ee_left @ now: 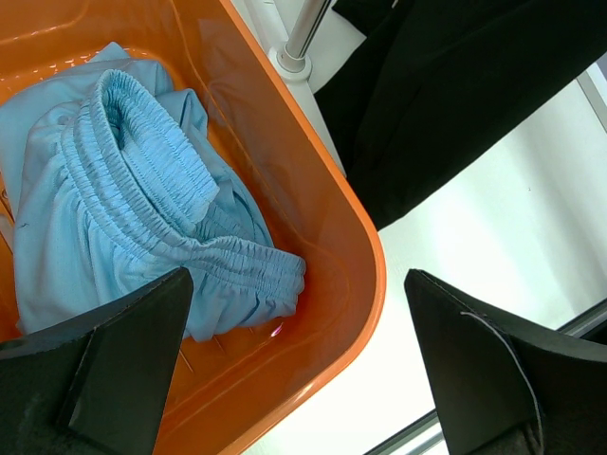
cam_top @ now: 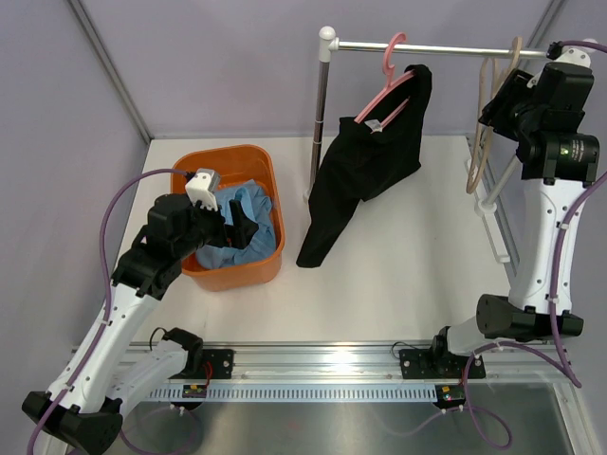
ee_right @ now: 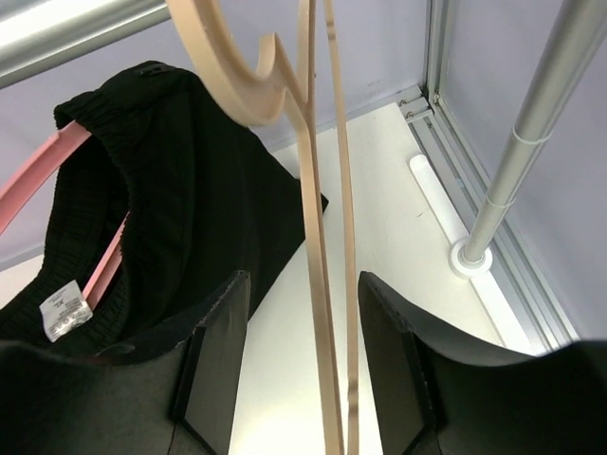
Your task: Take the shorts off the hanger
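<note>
The light blue shorts [cam_top: 252, 203] lie crumpled in the orange bin [cam_top: 211, 154]; in the left wrist view the shorts [ee_left: 123, 209] fill the bin's floor, off any hanger. My left gripper [cam_top: 241, 228] is open and empty just above them [ee_left: 296, 284], over the bin's near corner. A bare beige wooden hanger [cam_top: 479, 142] hangs from the metal rail [cam_top: 427, 46] at the far right. My right gripper [cam_top: 495, 97] is open with that hanger's two bars [ee_right: 316, 237] between its jaws [ee_right: 303, 280], not gripped.
A black garment [cam_top: 365, 161] hangs on a pink hanger [cam_top: 389, 87] from the same rail, its hem on the table beside the bin; it also shows in the right wrist view [ee_right: 171, 190]. The rack's posts [cam_top: 321, 114] [ee_right: 517, 152] stand on the table.
</note>
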